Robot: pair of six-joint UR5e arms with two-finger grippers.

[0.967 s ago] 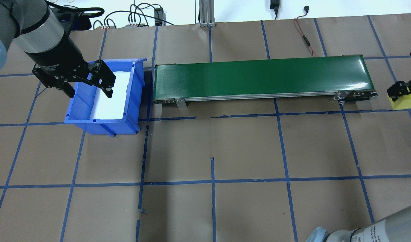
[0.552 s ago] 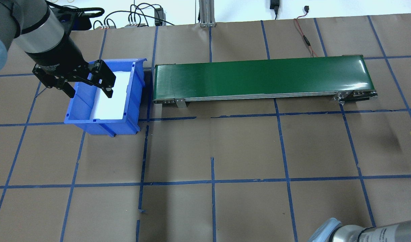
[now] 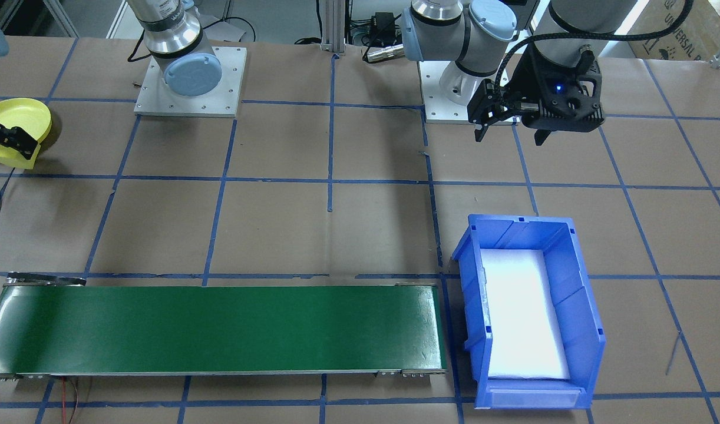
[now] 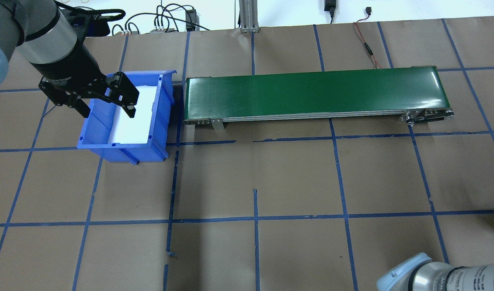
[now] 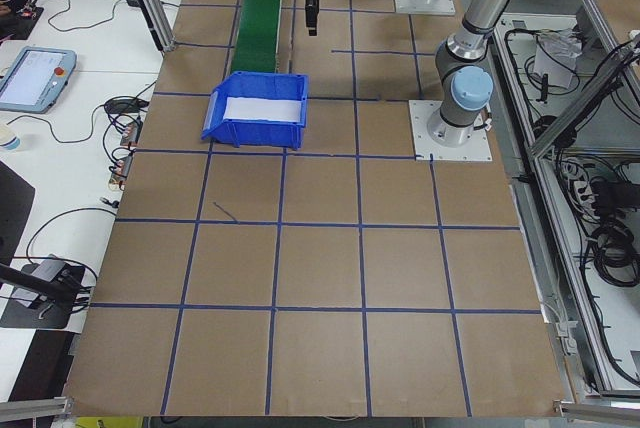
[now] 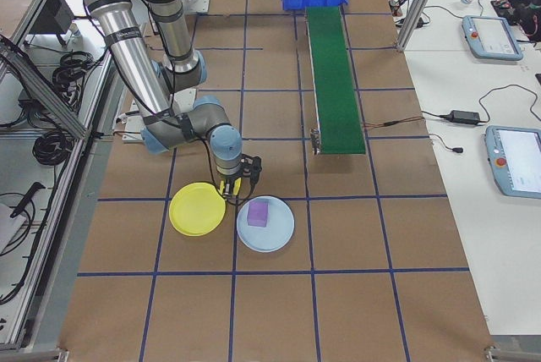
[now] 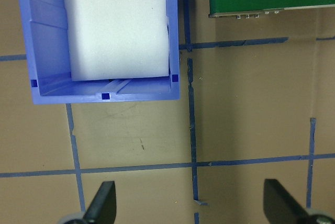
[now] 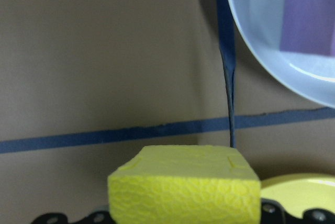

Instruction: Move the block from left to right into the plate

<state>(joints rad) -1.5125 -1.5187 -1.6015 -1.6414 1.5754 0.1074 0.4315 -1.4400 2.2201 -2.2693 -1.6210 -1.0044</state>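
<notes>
A yellow block (image 8: 183,185) is clamped in my right gripper (image 8: 183,214), which hangs a little above the brown table. In the exterior right view this gripper (image 6: 237,188) is between a yellow plate (image 6: 194,211) and a light blue plate (image 6: 279,231), close to their rims. A purple block (image 6: 258,212) lies in the light blue plate. The front-facing view shows the right gripper (image 3: 5,140) at the yellow plate's (image 3: 24,112) edge. My left gripper (image 4: 106,106) hovers open and empty above the bare table, on my side of the blue bin (image 4: 161,121).
A green conveyor belt (image 4: 311,92) runs across the far side of the table, from beside the blue bin toward the right. White foam (image 7: 118,25) lines the bin. Cables (image 4: 364,40) lie at the far edge. My right arm's elbow (image 4: 429,277) shows at the bottom right.
My right gripper has carried the yellow block from beside the conveyor's right end toward the robot and out of the overhead view. The left gripper has stayed still.
</notes>
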